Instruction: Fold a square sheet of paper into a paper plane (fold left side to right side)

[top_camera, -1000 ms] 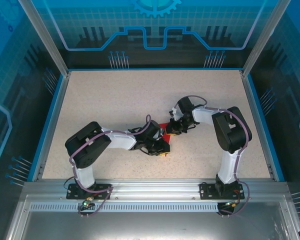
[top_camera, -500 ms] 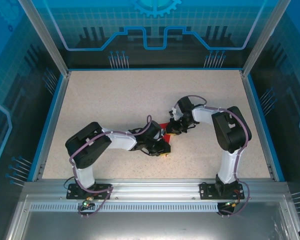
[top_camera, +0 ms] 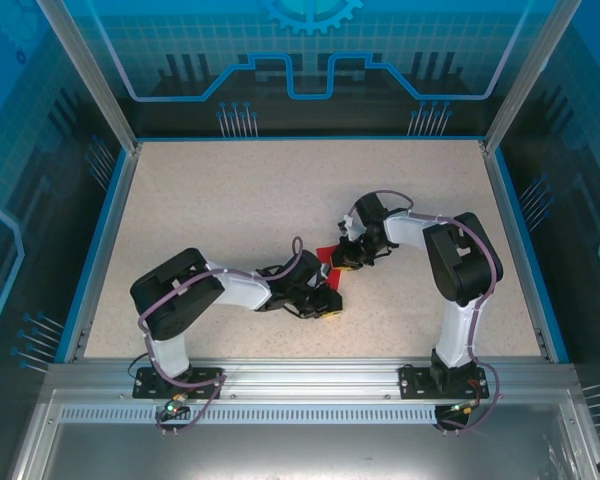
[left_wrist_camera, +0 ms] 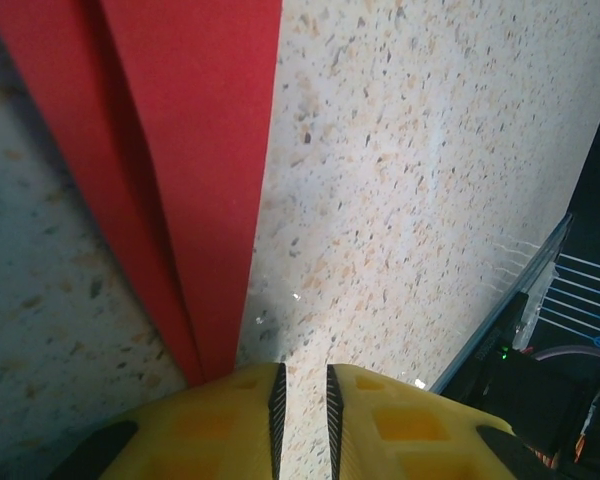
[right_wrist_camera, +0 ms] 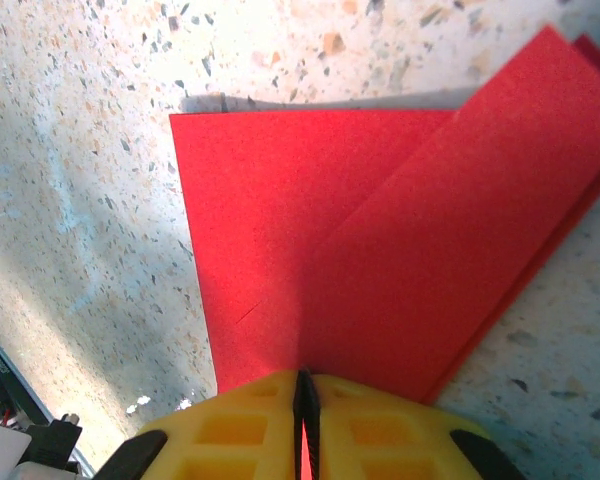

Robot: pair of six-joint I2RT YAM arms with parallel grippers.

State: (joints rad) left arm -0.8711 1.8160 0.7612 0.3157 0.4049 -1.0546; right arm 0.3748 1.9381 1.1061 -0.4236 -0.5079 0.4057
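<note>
Here the right arm point(top_camera: 420, 231) bends inward, jaws clamped on the paper plane point(right_wrist_camera: 400, 260); left arm point(top_camera: 235, 286) low, jaws slightly apart.

text: none readable from here | numbers: none | brands, labels: none legible | sign: pale-blue gear emblem point(top_camera: 311, 12), cut off by the top edge at upper centre of the overhead frame, printed on the blue back panel point(top_camera: 180, 50) | beneath it: circuit-style line pattern point(top_camera: 310, 85), no lettering

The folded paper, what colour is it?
The paper is plain bright red; clearest in the right wrist view.
</note>
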